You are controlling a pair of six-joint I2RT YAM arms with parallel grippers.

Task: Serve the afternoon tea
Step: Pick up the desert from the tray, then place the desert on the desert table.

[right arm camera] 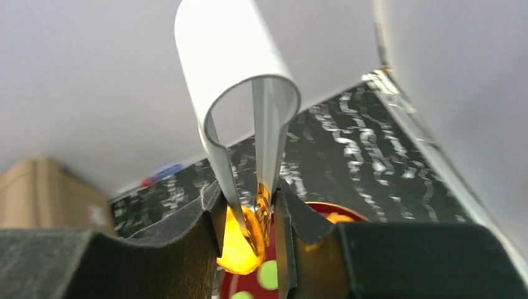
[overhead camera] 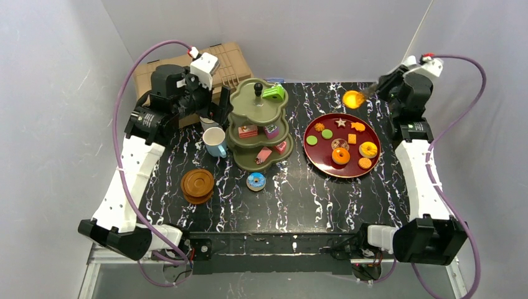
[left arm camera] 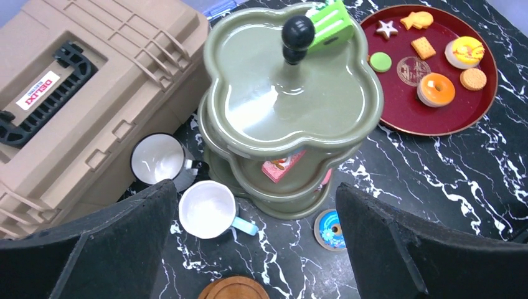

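1. Nearest our right wrist lens looms the white loop end of the tongs (right arm camera: 236, 56). Their two blades run forward to an orange sweet (right arm camera: 240, 246), which is pinched between the tips.
2. We see the sweet hanging in the air and touching only the tongs. From above, it sits just past the far rim of the red tray (overhead camera: 320, 149).
3. The right gripper (right arm camera: 249, 227) has its jaws partly closed, with the black pads clamped on the tong blades just behind the sweet.
4. From above, the tongs' long axis slants from the gripper at the far right down and left, so the tips lead toward the olive stand (overhead camera: 249, 103).
5. That stand lies to the left of the sweet, near but apart. Its top tier carries a green cake (overhead camera: 273, 93) beside the black knob (overhead camera: 258, 87), with bare room around them.
6. We judge that the coming move is a leftward carry onto a tier, followed by a release.
7. The left gripper (left arm camera: 255, 190) hovers over the white mug (left arm camera: 157, 159) and the light-blue mug (left arm camera: 208, 208) beside the stand, with its jaws wide apart and holding nothing. It is the nearer arm to the stand, but the right arm has the load.
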